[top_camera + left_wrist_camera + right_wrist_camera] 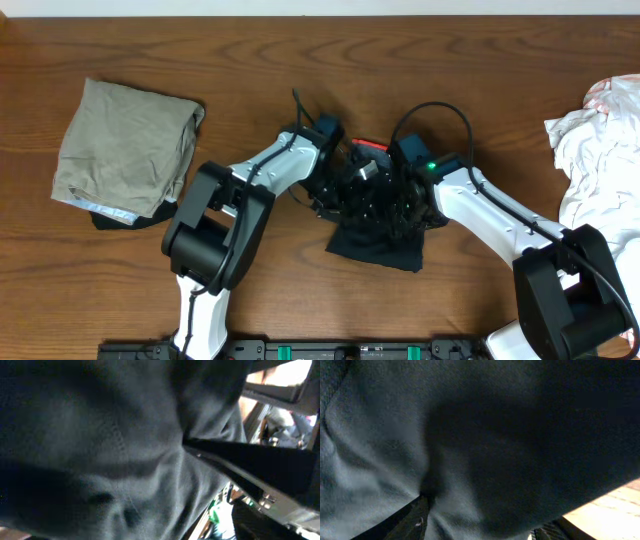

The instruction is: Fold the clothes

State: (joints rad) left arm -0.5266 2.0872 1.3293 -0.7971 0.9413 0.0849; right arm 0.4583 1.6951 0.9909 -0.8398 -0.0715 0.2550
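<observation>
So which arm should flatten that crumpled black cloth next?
Probably the right: the right gripper is nearer the flat lower part of the black soft-fabric boxer briefs; the left gripper is at the upper edge.

overhead evenly lit and sharp; wrist views dim, the clothes (pixel 100 435) blurred up close.

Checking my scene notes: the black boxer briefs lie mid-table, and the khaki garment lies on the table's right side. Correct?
Not quite. The overhead view shows the khaki garment on the left side of the table; the black boxer briefs do lie mid-table.
</observation>
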